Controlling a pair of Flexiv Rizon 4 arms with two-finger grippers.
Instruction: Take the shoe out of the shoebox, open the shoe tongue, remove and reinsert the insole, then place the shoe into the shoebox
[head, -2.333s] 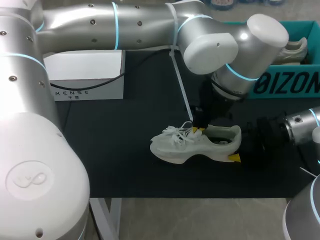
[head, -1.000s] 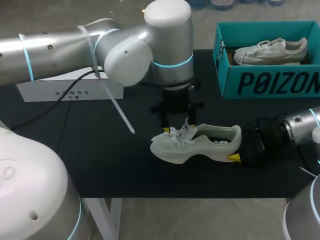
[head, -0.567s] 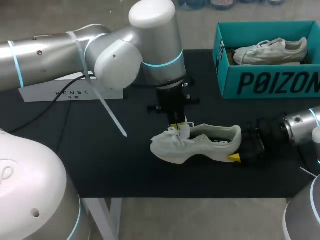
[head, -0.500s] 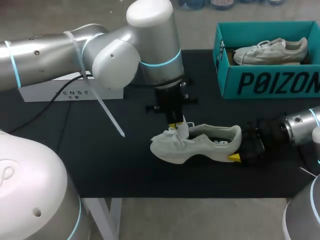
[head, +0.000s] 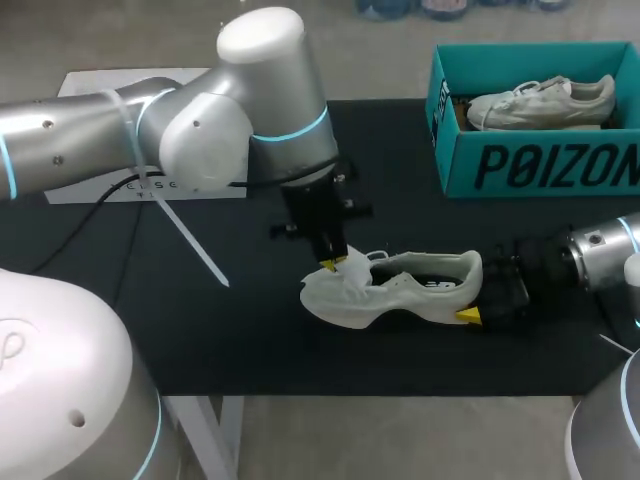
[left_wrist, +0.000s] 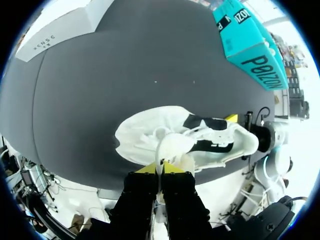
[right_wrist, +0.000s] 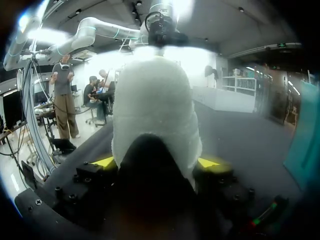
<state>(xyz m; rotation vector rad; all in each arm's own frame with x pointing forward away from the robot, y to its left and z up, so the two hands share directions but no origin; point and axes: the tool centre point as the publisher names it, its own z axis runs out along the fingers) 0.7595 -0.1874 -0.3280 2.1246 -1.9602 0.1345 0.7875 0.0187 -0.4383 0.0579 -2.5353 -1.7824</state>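
Left jaws: the left gripper (head: 335, 264) (left_wrist: 160, 169) has its two yellow tips pressed almost together, pinching the white tongue (left_wrist: 172, 146) from both sides.
Tongue: it stands up from the laces, clear of the shoe's opening, its top edge caught in the tips.
Left arm pose: the left arm (head: 200, 130) comes in from the left side and bends at a big rounded joint. Its black wrist points steeply down and slightly toward the heel end of the shoe.
Right jaws: the right gripper (right_wrist: 157, 162) (head: 472, 292) is spread wide around the heel, one yellow tip against each side, so it has hold of the shoe there.
Right arm pose: the right arm (head: 600, 255) reaches in low from the right edge, lying nearly level with the table, wrist aimed at the back of the shoe.
Shoe: the white shoe (head: 400, 295) lies on its sole near the front middle of the black table (head: 200, 330), toe toward the left arm. The dark inside shows through the opening.
Shoebox: the teal shoebox (head: 540, 165) sits open at the far right, well apart from the held shoe, with a second shoe (head: 540, 100) lying in it.
White box: a white box (head: 120, 80) sits at the far left, partly hidden behind the left arm.
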